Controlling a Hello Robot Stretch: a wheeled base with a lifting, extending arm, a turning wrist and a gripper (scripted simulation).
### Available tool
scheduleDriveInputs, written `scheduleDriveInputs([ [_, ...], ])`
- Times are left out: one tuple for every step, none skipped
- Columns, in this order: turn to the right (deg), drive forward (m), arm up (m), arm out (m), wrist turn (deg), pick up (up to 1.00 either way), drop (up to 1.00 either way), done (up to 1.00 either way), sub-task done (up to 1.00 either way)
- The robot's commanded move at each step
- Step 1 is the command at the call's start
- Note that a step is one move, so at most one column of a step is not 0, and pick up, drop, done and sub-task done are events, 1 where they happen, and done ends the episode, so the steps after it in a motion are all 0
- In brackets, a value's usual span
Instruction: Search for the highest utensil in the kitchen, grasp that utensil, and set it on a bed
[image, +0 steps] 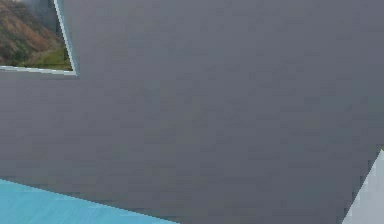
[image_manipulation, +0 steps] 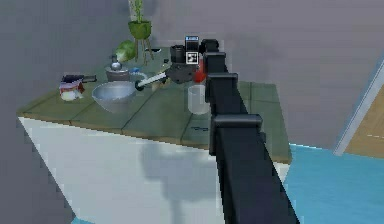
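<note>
the slim grey utensil (image_manipulation: 150, 80) is slanting away from the dark two-finger gripper (image_manipulation: 176, 62) toward the arm side view's lower left; whether the gripper is holding anything, i cannot tell.

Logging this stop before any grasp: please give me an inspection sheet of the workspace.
Surface: counter, greenish plank top, white sides.
Job's things: slim dark-handled item beside the bowl, maybe the utensil; too small to tell.
Clutter: small pot, glass, potted plant, red item.
Grippers: gripper at the arm's far end, counter things behind it; cannot tell whether it holds anything.
Cables: nothing seen.
Surroundings: grey wall, framed landscape picture, blue floor.
</note>
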Motion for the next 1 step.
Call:
scheduleDriveInputs([
  [0.0,0.0,0.0,0.0,-45.0,0.0,0.0,0.0,0.0],
])
